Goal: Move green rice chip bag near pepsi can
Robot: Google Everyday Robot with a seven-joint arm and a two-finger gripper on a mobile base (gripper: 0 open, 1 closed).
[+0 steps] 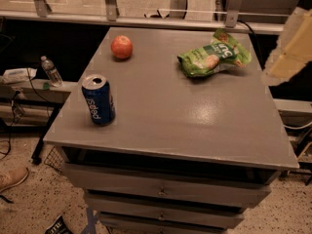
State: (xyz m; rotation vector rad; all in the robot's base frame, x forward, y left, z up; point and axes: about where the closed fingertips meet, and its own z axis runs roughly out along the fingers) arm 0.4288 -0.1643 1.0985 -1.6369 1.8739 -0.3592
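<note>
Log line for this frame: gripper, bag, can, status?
gripper: right edge of view, apart from bag | bag: lying far right on table | can: upright, near left | status: bag not grasped

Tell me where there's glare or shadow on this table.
Camera view: warm, dim light; a pale sheen on the tabletop right of centre; soft shadow under the green rice chip bag; the pepsi can rim catches light; the gripper shows pale at the right edge.

Gray tabletop (195,111) w/ pepsi can (99,100) front-left, apple (122,47) back-left, green rice chip bag (214,59) back-right; gripper (290,43) past rt edge.
</note>
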